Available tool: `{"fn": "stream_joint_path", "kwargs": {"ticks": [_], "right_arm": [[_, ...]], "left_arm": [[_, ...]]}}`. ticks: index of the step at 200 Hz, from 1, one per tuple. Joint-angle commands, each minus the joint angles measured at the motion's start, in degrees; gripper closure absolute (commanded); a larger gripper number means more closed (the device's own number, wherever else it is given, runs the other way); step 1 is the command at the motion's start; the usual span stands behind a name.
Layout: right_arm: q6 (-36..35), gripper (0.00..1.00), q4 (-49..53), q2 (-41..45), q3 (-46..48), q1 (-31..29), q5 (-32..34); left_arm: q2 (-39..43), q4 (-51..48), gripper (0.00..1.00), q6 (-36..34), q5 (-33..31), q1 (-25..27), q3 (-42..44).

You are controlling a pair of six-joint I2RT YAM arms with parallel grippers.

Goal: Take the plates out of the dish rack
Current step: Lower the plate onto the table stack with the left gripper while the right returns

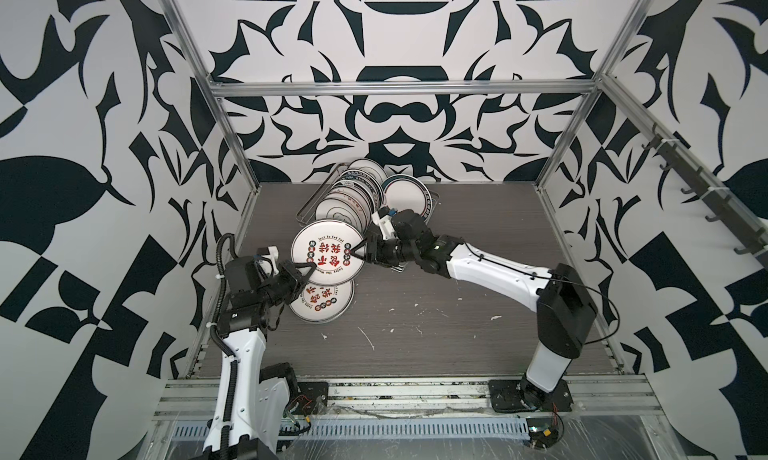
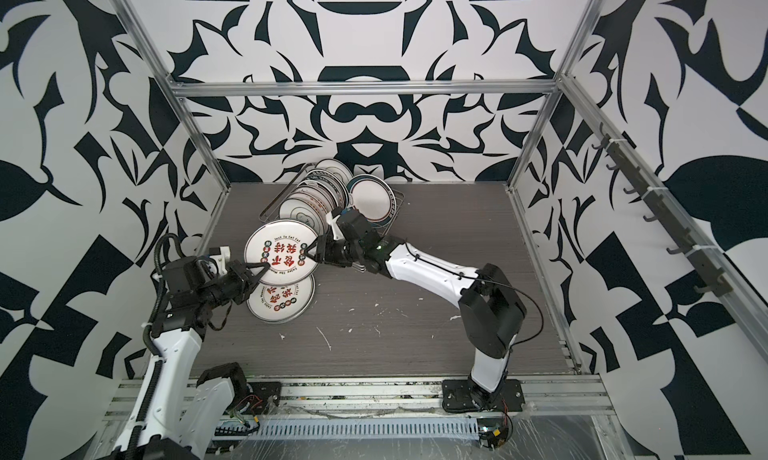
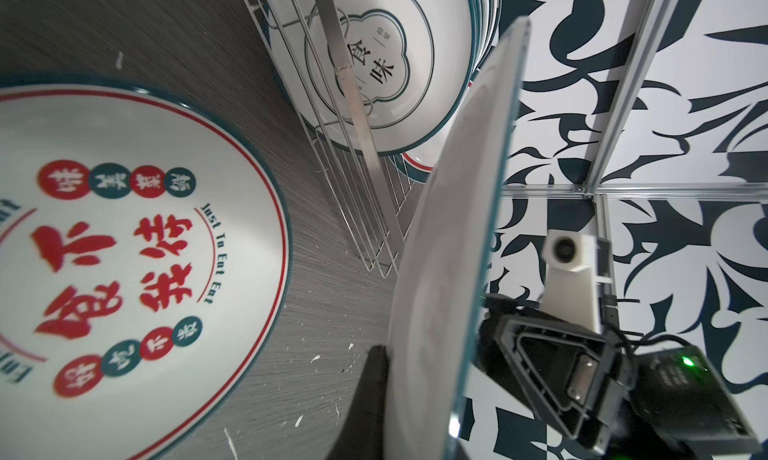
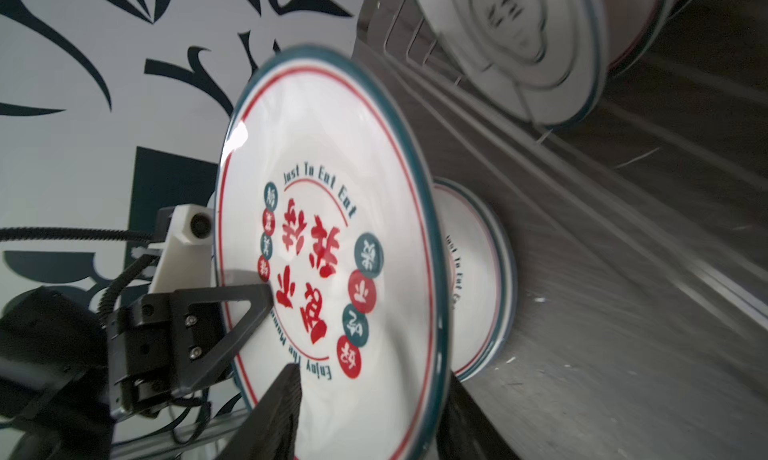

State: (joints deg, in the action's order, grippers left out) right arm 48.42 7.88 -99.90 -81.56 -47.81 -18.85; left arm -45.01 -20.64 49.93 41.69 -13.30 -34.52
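A white plate [image 1: 322, 250] [image 2: 276, 254] with red characters and a teal rim hangs tilted above the table between both grippers. My left gripper [image 1: 309, 267] [image 2: 262, 268] [image 3: 419, 366] is shut on its left edge; the left wrist view shows the plate [image 3: 453, 229] edge-on. My right gripper [image 1: 354, 252] [image 2: 306, 252] [image 4: 374, 404] straddles the right edge of this plate [image 4: 332, 250], its jaws open and set apart. A matching plate [image 1: 330, 304] [image 2: 289, 304] [image 3: 124, 250] lies flat on the table beneath. The dish rack [image 1: 306, 209] [image 2: 269, 206] [image 3: 357, 179] behind holds several upright plates [image 1: 353, 196].
One teal-rimmed plate [image 1: 406, 194] [image 2: 372, 200] leans at the rack's right end. Aluminium frame posts [image 1: 239, 155] and patterned walls close in the grey table [image 1: 457, 312]. White flecks dot the tabletop.
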Motion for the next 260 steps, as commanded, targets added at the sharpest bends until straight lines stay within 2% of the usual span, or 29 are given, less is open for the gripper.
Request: {"fn": "stream_joint_path", "kwargs": {"ticks": [1, 25, 48, 59, 117, 177, 260], "right_arm": [[-15.3, 0.46, 19.2, 4.2, -7.3, 0.3, 15.5], [-20.7, 0.45, 25.7, 6.2, -9.6, 1.2, 22.9], [-25.4, 0.45, 31.3, 7.9, -11.4, 2.0, 32.6], [-26.7, 0.44, 32.5, 8.9, -11.2, 2.8, 34.6], [-27.1, 0.44, 31.9, 11.8, -7.3, 7.2, 32.4], [-28.0, 0.44, 29.9, 12.5, -5.4, 8.4, 29.5], [-28.7, 0.44, 28.2, 11.4, -4.1, 9.9, 25.0]], "left_arm": [[0.0, -14.6, 1.00, -4.7, -3.3, -1.1, -5.1], [-0.3, -23.1, 1.00, -7.3, -7.7, -2.2, -6.5], [0.5, -27.4, 1.00, -7.7, -11.7, -3.0, -5.7], [0.9, -28.5, 1.00, -7.8, -13.4, -3.1, -5.2], [-1.0, -31.2, 1.00, -6.0, -18.6, -3.1, -4.7], [-3.2, -28.6, 1.00, -2.6, -18.9, -3.1, -1.6], [-4.2, -26.3, 1.00, -1.6, -20.0, -3.1, 1.7]]}}
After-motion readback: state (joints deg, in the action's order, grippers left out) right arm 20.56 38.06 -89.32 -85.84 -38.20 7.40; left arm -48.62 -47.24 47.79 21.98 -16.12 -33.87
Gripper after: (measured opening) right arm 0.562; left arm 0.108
